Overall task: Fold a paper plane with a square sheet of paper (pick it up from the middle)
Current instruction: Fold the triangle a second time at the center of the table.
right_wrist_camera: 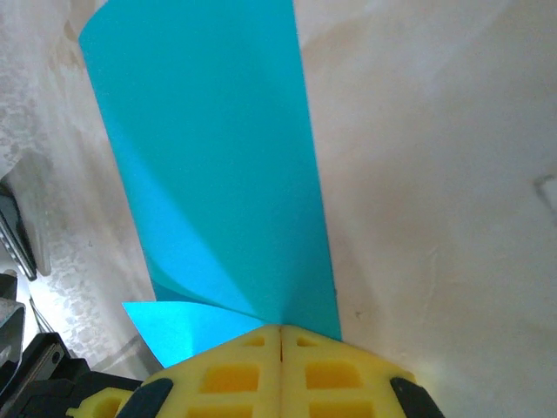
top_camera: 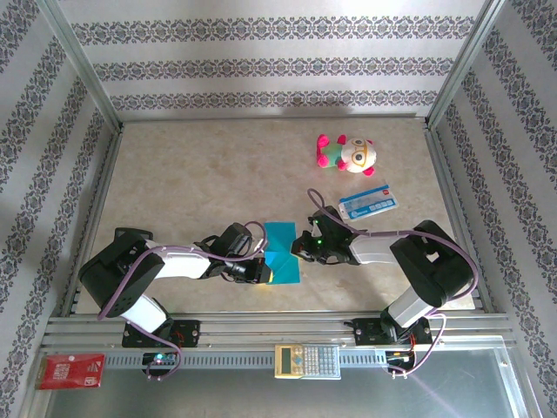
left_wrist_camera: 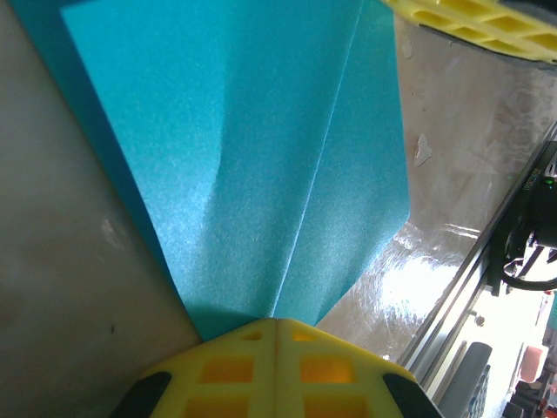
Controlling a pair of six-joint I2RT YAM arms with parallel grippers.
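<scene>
1. Top external: the paper [top_camera: 283, 254] lies on the table [top_camera: 200, 183] near its front edge, between the two arms. It is creased, not flat.
2. The left gripper [top_camera: 261, 272] reaches in from the left and meets the paper's lower left edge. The right gripper [top_camera: 300, 250] reaches in from the right and meets its right edge.
3. Left wrist: the yellow fingers [left_wrist_camera: 226, 370] are pressed together with no gap, pinching the paper where a long crease runs into their seam. Another yellow finger [left_wrist_camera: 474, 22] shows at the top right, by the paper's far corner.
4. Right wrist: these fingers [right_wrist_camera: 231, 379] are also tight together, clamped on the paper's near edge. A long strip stretches away from them, and a small flap sticks out to the left.
5. A plush toy [top_camera: 348, 154] and a card [top_camera: 368, 203] sit well apart from the paper, far right.
6. A calculator [top_camera: 306, 360] and a red pack [top_camera: 71, 371] lie in front of the arm bases.
</scene>
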